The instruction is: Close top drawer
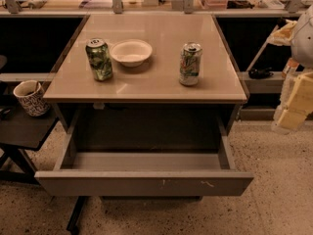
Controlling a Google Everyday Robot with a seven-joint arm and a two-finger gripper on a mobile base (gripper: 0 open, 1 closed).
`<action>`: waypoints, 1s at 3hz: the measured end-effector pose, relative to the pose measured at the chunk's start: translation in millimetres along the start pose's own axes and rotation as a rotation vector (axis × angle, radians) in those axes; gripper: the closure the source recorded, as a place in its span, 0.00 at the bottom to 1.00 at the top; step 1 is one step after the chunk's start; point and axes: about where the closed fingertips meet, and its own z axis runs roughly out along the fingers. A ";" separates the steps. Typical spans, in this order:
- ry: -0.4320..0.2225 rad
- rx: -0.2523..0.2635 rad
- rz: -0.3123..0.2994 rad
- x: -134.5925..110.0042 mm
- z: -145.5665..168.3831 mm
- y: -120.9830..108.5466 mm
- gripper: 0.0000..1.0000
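The top drawer (145, 182) is a wide shallow grey metal drawer pulled far out from under the tabletop (146, 89). Its flat front faces me and has small pale scratches right of centre. The inside looks empty. My gripper (293, 114) hangs at the right edge of the view, to the right of the table and above the floor. It is apart from the drawer and holds nothing that I can see.
On the tabletop stand a green can (99, 59), a white bowl (130, 52) and a pale can (190, 63). A patterned mug (31, 97) sits on a dark stool at the left. Shelving runs behind the table. Speckled floor lies at the right.
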 end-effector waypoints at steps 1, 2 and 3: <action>0.000 0.000 0.000 0.0 0.1 0.0 0.00; -0.019 -0.001 0.011 5.7 11.3 5.1 0.00; -0.075 -0.033 0.050 19.4 45.9 34.0 0.00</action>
